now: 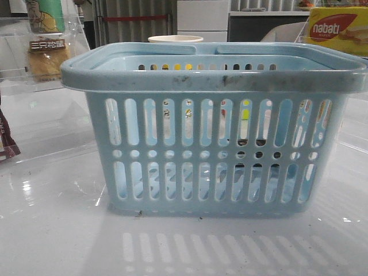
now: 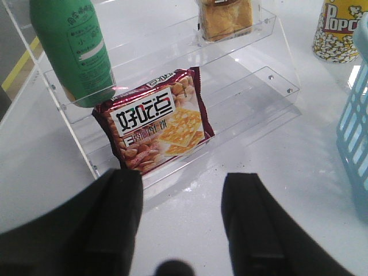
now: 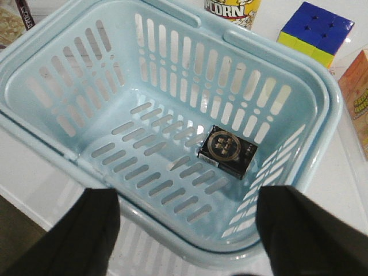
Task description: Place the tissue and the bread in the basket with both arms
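Note:
The light-blue basket (image 1: 213, 129) stands in the middle of the table. In the right wrist view its inside (image 3: 86, 63) holds one small black pack with a gold round emblem (image 3: 227, 150); I cannot tell if it is the tissue. My right gripper (image 3: 192, 198) hovers open and empty over the basket's rim. The bread (image 1: 47, 60) stands on the upper step of a clear acrylic shelf, and shows in the left wrist view (image 2: 225, 17). My left gripper (image 2: 184, 192) is open and empty, low over the table before that shelf. Neither gripper shows in the front view.
On the acrylic shelf (image 2: 253, 92) a dark-red biscuit pack (image 2: 155, 121) leans on the lower step beside a green bottle (image 2: 72, 49). A popcorn cup (image 2: 336, 29) stands behind the basket. A Rubik's cube (image 3: 316, 29) and a yellow nabati box (image 1: 338, 29) are on the right.

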Robot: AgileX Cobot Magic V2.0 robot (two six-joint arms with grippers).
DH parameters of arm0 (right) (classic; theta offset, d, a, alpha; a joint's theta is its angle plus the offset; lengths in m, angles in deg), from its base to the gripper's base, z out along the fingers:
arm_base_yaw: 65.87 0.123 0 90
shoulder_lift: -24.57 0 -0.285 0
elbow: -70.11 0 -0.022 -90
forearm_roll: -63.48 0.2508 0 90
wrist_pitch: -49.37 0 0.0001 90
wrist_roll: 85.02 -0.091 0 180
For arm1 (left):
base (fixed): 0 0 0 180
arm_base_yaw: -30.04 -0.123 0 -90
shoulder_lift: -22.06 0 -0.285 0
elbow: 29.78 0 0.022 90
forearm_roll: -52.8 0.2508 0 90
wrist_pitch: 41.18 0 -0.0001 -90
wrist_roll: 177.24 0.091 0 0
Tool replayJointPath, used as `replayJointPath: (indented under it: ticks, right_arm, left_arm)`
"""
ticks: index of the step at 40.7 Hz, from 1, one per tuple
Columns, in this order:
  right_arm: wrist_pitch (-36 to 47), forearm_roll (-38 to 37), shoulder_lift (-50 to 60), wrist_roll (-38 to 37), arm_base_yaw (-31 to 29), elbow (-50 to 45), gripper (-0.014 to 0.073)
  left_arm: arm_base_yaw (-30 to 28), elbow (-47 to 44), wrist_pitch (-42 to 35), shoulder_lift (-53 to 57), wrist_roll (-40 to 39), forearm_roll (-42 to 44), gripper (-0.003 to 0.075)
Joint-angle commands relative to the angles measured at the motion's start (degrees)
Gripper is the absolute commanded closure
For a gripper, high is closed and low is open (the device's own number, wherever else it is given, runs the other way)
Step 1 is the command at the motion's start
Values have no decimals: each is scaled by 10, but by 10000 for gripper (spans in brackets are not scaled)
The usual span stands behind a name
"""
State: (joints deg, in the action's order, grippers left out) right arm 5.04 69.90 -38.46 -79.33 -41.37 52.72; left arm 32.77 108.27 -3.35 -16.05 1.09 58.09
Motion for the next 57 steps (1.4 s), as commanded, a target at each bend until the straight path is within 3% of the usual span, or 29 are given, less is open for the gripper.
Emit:
replayJointPath:
  ticks: [1,12,22,31,57]
  right_arm:
    - [34,-1,45,7,0,-15,1]
    - [35,-1,102,7,0,-64,1]
    - [33,-1,102,7,0,-64,1]
    - [33,-1,102,7,0,-64,1]
    - [34,-1,102,7,0,-64,1]
  left_arm:
    - [5,16,-40,-6,-2,0,339]
    - [5,16,-40,-6,-2,0,321]
    - [5,20,-47,-11,-2,0,121]
    - [5,69,-51,-83,-2,-9,122]
    - [5,302,-95,-450,-2,-97,139]
